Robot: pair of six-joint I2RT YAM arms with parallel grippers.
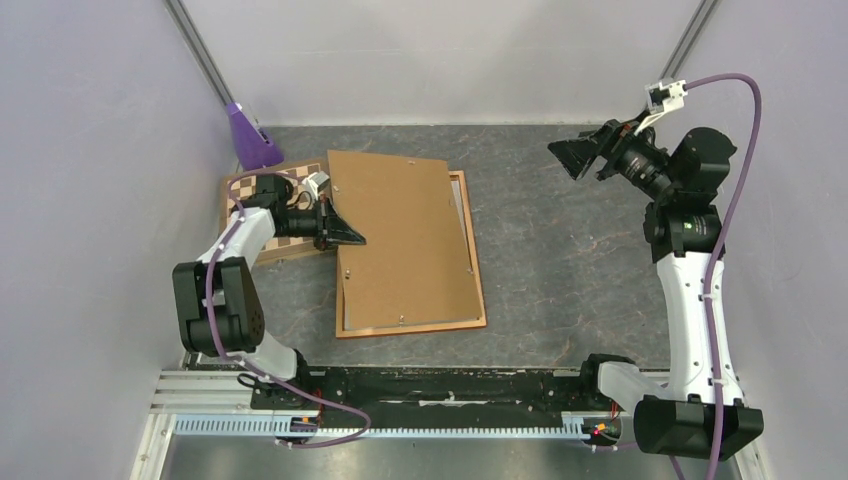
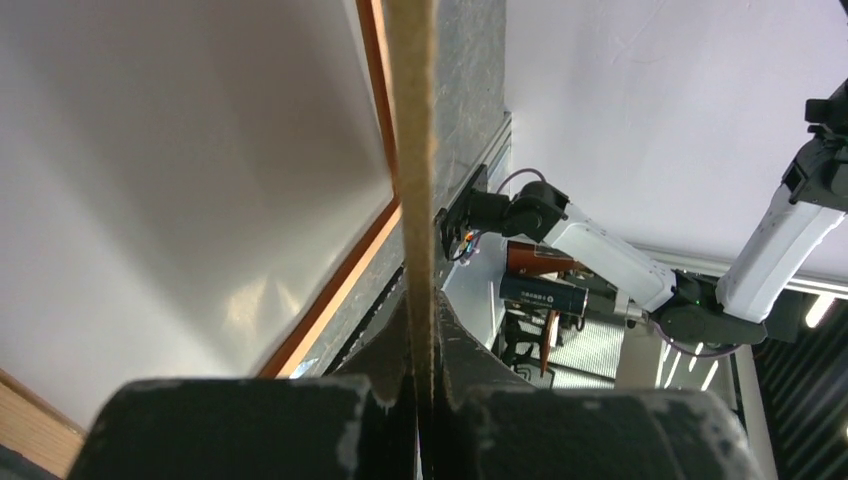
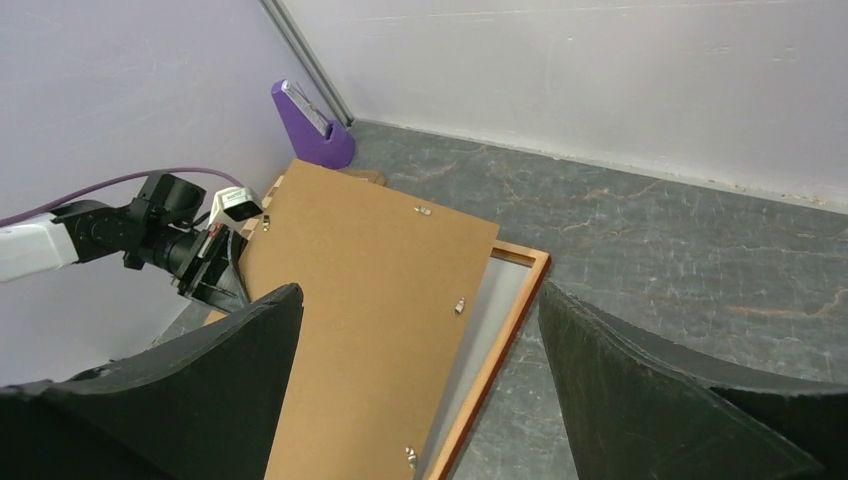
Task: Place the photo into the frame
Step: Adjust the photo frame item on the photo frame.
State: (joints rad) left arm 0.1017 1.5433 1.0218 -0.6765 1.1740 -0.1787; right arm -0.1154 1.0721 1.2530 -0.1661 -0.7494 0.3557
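While the left gripper (image 1: 355, 238) was clamped on the left edge of the panel (image 1: 405, 240), that board lay skewed over the frame (image 1: 412, 329) at mid-table. Inside the frame a white sheet, seemingly the photo (image 2: 180, 200) lying back-up, showed beneath the panel. At the far right, the right gripper (image 1: 575, 157) hung raised above the table, its jaws wide apart.

Brown backing panel (image 1: 405, 240) askew over the frame (image 1: 420, 328), left hand (image 1: 355, 238) at its left edge.
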